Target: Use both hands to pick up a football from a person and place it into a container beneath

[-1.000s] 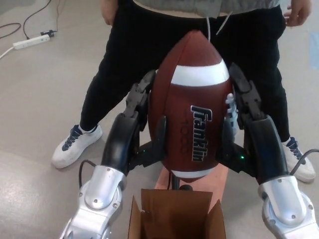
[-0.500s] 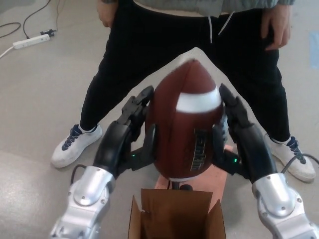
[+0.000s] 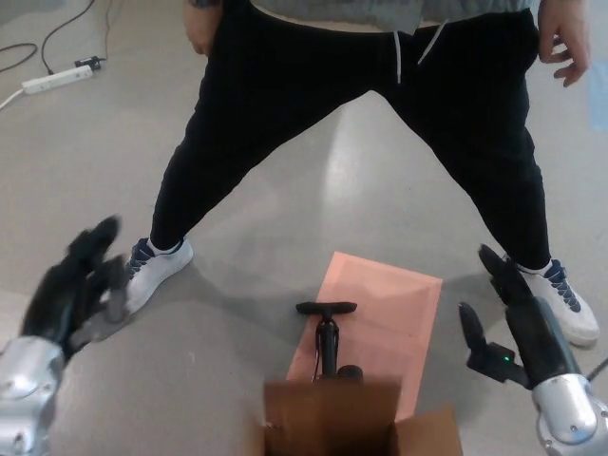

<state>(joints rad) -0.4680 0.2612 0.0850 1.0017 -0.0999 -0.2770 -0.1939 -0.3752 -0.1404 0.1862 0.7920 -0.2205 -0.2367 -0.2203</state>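
Hanging wide apart at the two lower corners of the head view, both robot hands are holding nothing. The left hand is blurred, its fingers spread loosely near a white shoe. The right hand is showing its thumb and fingers parted, touching nothing, just below the person's other shoe. The football is not showing anywhere in view; whether it is lying inside the cardboard box at the bottom edge cannot be told. A black pump is standing on a pink mat behind the box. The person is standing astride, legs spread.
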